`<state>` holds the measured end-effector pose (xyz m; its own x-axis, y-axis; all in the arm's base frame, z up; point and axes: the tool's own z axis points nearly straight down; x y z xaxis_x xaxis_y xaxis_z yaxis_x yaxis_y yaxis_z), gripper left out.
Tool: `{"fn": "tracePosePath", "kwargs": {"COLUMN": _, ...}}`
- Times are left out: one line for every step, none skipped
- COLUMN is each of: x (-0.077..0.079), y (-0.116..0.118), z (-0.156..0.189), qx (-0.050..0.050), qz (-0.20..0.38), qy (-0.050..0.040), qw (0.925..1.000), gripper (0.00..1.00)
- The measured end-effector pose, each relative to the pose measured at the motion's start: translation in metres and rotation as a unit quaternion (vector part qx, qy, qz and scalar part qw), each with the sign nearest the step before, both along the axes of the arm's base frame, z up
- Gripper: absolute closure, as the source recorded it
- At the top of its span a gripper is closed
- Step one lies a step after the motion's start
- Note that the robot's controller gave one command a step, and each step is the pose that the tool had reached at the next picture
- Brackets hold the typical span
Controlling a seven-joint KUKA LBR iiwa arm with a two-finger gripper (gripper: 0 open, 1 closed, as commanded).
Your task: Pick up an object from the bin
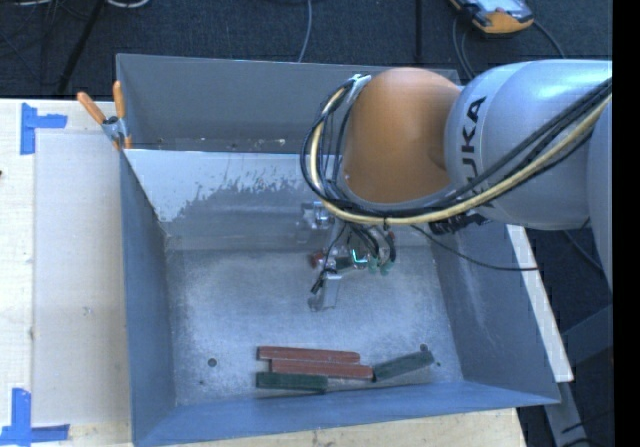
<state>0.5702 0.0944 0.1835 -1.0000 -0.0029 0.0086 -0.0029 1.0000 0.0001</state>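
Hovering over bare floor near the middle of the grey metal bin (190, 235), the two-finger gripper (321, 293) hangs under the arm's orange wrist cover (395, 135), w/ nothing lying right below it afaict. Can't tell if it's set wide or narrow, too much cable in the way, and I don't see anything carried in it. The pickable stuff is all down by the near wall: two flat reddish-brown bars (308, 355) side by side, a dark green flat bar (290, 383) touching them on the near side, and another dark green bar (405, 366) angled off their right end. So imo this is the approach step, nothing grabbed yet. Next move prob needs a shift toward the near wall over one bar, lined up across its narrow width, then straight down. The angled green one looks easiest; the others are packed tight.
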Motion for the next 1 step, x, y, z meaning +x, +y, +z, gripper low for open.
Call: {"fn": "tracePosePath", "kwargs": {"x": 0.0017, "y": -0.0004, "z": 0.0045, "qx": 0.0, "qz": -0.001, "qy": -0.0036, "qw": 1.0, "gripper": 0.0}}
